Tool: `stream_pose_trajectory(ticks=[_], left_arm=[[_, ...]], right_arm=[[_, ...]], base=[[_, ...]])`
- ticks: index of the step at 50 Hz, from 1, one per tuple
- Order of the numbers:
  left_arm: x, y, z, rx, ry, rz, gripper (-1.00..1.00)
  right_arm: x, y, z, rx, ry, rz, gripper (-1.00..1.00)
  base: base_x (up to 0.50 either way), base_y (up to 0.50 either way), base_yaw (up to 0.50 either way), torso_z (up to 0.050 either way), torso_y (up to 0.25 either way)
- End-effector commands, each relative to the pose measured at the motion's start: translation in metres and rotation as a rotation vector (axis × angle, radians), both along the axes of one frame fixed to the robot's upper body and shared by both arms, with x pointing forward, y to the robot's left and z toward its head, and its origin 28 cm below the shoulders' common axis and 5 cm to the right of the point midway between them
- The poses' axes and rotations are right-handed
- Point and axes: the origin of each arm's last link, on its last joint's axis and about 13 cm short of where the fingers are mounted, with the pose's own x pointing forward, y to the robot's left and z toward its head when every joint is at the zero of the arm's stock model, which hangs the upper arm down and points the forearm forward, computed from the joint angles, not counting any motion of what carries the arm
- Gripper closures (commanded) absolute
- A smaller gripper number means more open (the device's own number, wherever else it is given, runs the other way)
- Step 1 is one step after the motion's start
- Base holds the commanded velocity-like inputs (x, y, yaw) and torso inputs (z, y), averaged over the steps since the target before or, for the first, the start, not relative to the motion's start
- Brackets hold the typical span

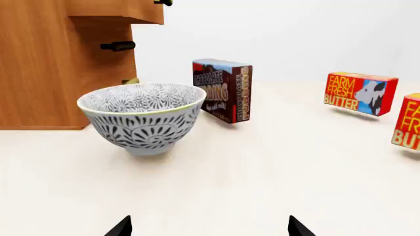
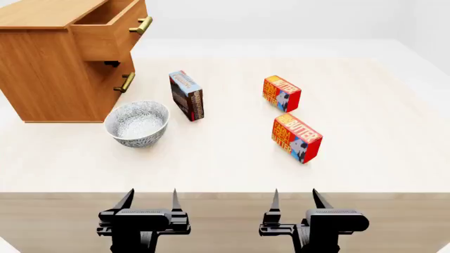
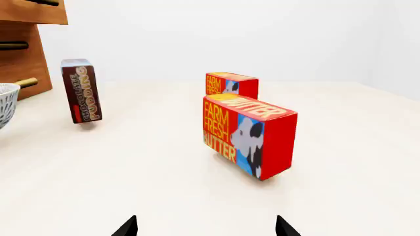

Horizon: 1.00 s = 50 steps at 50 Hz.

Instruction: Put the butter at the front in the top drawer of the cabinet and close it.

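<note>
Two red-orange butter cartons stand on the table. The front butter point(image 2: 296, 138) is nearest my right gripper and shows right of centre in the right wrist view point(image 3: 248, 136). The rear butter point(image 2: 281, 93) stands behind it point(image 3: 231, 84). The cabinet point(image 2: 49, 63) stands at the far left with its top drawer point(image 2: 113, 26) pulled open, brass handle point(image 2: 141, 25) showing. My left gripper point(image 2: 149, 200) and right gripper point(image 2: 295, 199) are both open and empty, hovering at the table's front edge. The front butter lies ahead of the right gripper point(image 3: 206, 227), apart from it.
A patterned grey bowl point(image 2: 138, 123) sits in front of the cabinet, directly ahead of my left gripper point(image 1: 208, 227). A dark brown chocolate pudding box point(image 2: 186, 96) stands upright between the bowl and the butters. A lower drawer handle point(image 2: 125, 82) juts out from the cabinet.
</note>
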Motion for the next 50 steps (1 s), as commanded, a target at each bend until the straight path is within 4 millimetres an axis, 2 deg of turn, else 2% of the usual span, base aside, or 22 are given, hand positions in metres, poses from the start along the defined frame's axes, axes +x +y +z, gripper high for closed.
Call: stream_pose_trajectory(ticks=[1, 12, 14, 18, 22, 25, 27, 30, 31, 33, 34, 35, 36, 38, 39, 41, 43, 47, 50], left_arm=[[-0.001, -0.001, 0.002, 0.004, -0.010, -0.003, -1.00], [-0.002, -0.002, 0.019, 0.047, -0.111, -0.006, -1.00], [-0.001, -0.002, 0.027, 0.059, -0.148, -0.003, -1.00], [0.004, -0.002, 0.057, 0.086, -0.235, -0.019, -1.00], [0.013, 0.000, 0.109, 0.088, -0.216, -0.057, -1.00], [0.022, 0.001, 0.162, 0.091, -0.172, -0.128, -1.00], [0.029, 0.005, 0.202, 0.076, -0.172, -0.173, -1.00], [0.040, 0.010, 0.274, -0.003, -0.172, -0.205, -1.00], [0.050, 0.012, 0.298, -0.014, -0.178, -0.204, -1.00], [0.058, 0.022, 0.344, -0.004, -0.184, -0.114, -1.00], [0.057, 0.018, 0.364, 0.008, -0.184, -0.101, -1.00], [0.052, 0.011, 0.387, 0.060, -0.210, -0.225, -1.00], [0.054, 0.012, 0.407, 0.087, -0.239, -0.230, -1.00], [0.062, 0.016, 0.445, 0.146, -0.279, -0.194, -1.00], [0.066, 0.018, 0.461, 0.156, -0.292, -0.173, -1.00], [0.070, 0.019, 0.486, 0.202, -0.306, -0.155, -1.00], [0.073, 0.019, 0.504, 0.230, -0.312, -0.143, -1.00], [0.080, 0.018, 0.523, 0.221, -0.339, -0.133, -1.00], [0.083, 0.018, 0.529, 0.194, -0.355, -0.128, -1.00]], right_arm=[[-0.001, 0.000, 0.001, 0.002, -0.016, -0.011, -1.00], [-0.002, 0.000, 0.015, -0.006, -0.104, -0.031, -1.00], [-0.002, 0.000, 0.022, -0.017, -0.128, -0.033, -1.00], [-0.001, -0.002, 0.048, -0.055, -0.187, -0.043, -1.00], [0.001, -0.004, 0.087, -0.115, -0.187, -0.022, -1.00], [0.004, -0.008, 0.123, -0.169, -0.148, -0.003, -1.00], [0.006, -0.010, 0.151, -0.177, -0.120, -0.007, -1.00], [0.008, -0.013, 0.192, -0.158, -0.084, 0.018, -1.00], [0.009, -0.012, 0.202, -0.152, -0.074, 0.038, -1.00], [0.010, -0.012, 0.218, -0.140, -0.060, 0.066, -1.00], [0.014, -0.012, 0.222, -0.132, -0.058, 0.075, -1.00], [0.018, -0.012, 0.226, -0.130, -0.060, 0.082, -1.00], [0.021, -0.013, 0.230, -0.128, -0.062, 0.087, -1.00], [0.028, -0.032, 0.248, -0.118, -0.075, -0.079, -1.00], [0.030, -0.035, 0.257, -0.111, -0.085, -0.126, -1.00], [0.025, -0.026, 0.267, -0.095, -0.106, -0.160, -1.00], [0.014, -0.015, 0.274, -0.083, -0.127, 0.063, -1.00], [0.009, -0.013, 0.291, -0.078, -0.173, 0.120, -1.00], [0.005, -0.012, 0.299, -0.080, -0.198, 0.121, -1.00]], base=[[0.00, 0.00, 0.00, 0.000, 0.000], [0.00, 0.00, 0.00, 0.000, 0.000], [0.00, 0.00, 0.00, 0.000, 0.000], [0.00, 0.00, 0.00, 0.000, 0.000], [0.00, 0.00, 0.00, 0.000, 0.000], [0.00, 0.00, 0.00, 0.000, 0.000], [0.00, 0.00, 0.00, 0.000, 0.000], [0.00, 0.00, 0.00, 0.000, 0.000], [0.00, 0.00, 0.00, 0.000, 0.000], [0.00, 0.00, 0.00, 0.000, 0.000], [0.00, 0.00, 0.00, 0.000, 0.000], [0.00, 0.00, 0.00, 0.000, 0.000], [0.00, 0.00, 0.00, 0.000, 0.000], [0.00, 0.00, 0.00, 0.000, 0.000], [0.00, 0.00, 0.00, 0.000, 0.000], [0.00, 0.00, 0.00, 0.000, 0.000], [0.00, 0.00, 0.00, 0.000, 0.000], [0.38, 0.00, 0.00, 0.000, 0.000], [0.50, 0.00, 0.00, 0.000, 0.000]])
